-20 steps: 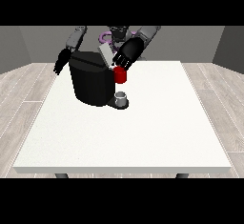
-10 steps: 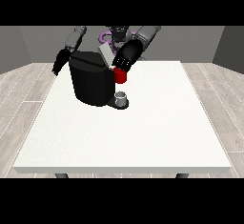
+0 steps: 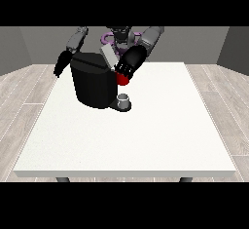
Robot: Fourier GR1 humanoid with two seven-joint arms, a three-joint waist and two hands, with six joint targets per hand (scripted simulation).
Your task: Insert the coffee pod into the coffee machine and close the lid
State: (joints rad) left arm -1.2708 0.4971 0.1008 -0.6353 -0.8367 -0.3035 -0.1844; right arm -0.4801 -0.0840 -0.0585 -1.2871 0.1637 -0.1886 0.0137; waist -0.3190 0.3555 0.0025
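The black coffee machine (image 3: 92, 84) stands on the white table (image 3: 146, 135) at the back left. Its grey lid (image 3: 109, 55) is tilted up at the top. The hand at the view's right (image 3: 130, 61) is at the machine's upper right corner, right beside the lid and just above a red thing at the machine (image 3: 123, 80). A small grey thing (image 3: 124, 99) sits on the machine's base below it. The hand at the view's left (image 3: 61, 66) hangs beside the machine's left side with its fingers straight, holding nothing.
The robot's torso (image 3: 119, 35) is behind the machine at the table's far edge. Wooden floor surrounds the table on both sides.
The hand at the view's right has shifted slightly lower by the lid. The hand at the view's left and the machine look unchanged.
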